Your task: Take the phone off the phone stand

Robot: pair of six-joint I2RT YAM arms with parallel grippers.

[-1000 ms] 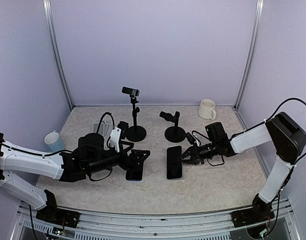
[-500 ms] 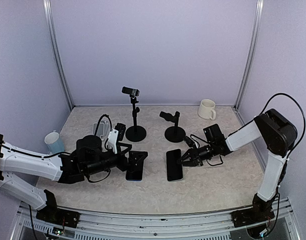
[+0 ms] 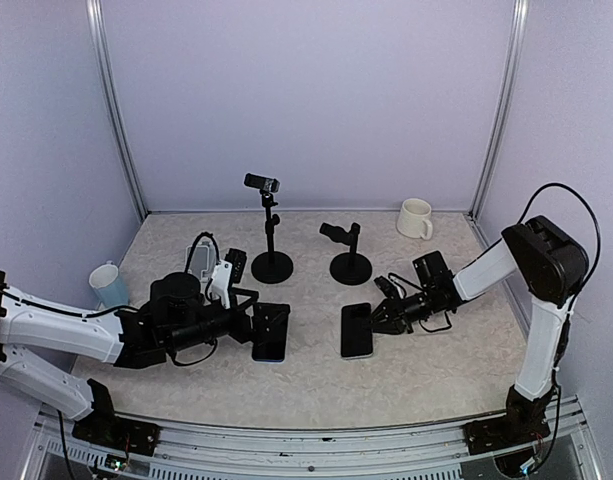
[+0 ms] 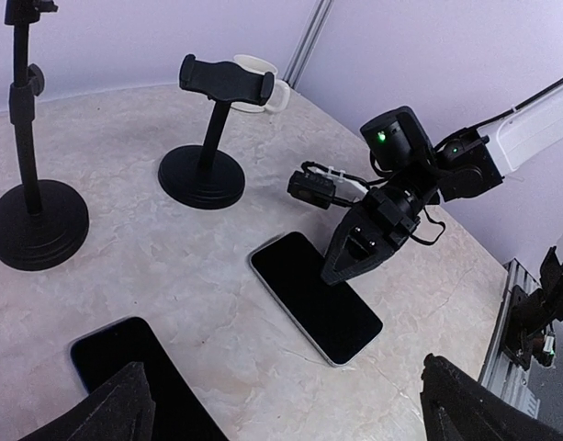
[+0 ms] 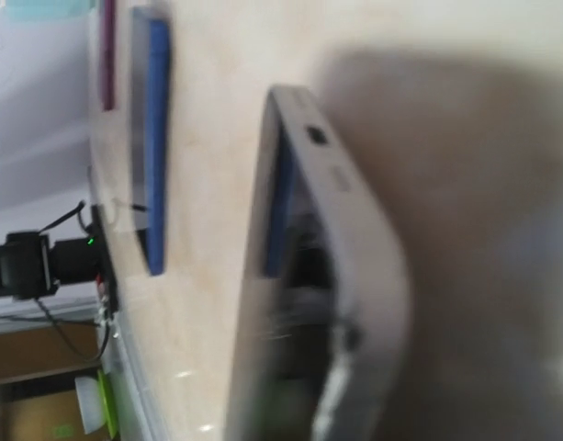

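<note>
Two black phones lie flat on the table. The right phone (image 3: 357,330) also shows in the left wrist view (image 4: 316,296). My right gripper (image 3: 382,318) is low at its right long edge and starting to open; the right wrist view shows that edge blurred and very close (image 5: 336,239). The left phone (image 3: 270,333) lies under my left gripper (image 3: 272,318), which is open wide and empty (image 4: 290,413). Both stands are empty: the tall stand (image 3: 271,228) and the short stand (image 3: 350,252), whose clamp (image 4: 224,78) holds nothing.
A white mug (image 3: 415,218) stands at the back right and a pale blue cup (image 3: 106,283) at the left wall. A small grey holder (image 3: 198,254) sits behind my left arm. The stands' round bases (image 4: 38,223) sit mid-table.
My right gripper has drawn back to the right and the right phone has been lowered onto the table with it. My left arm has pulled back slightly over the left phone.
</note>
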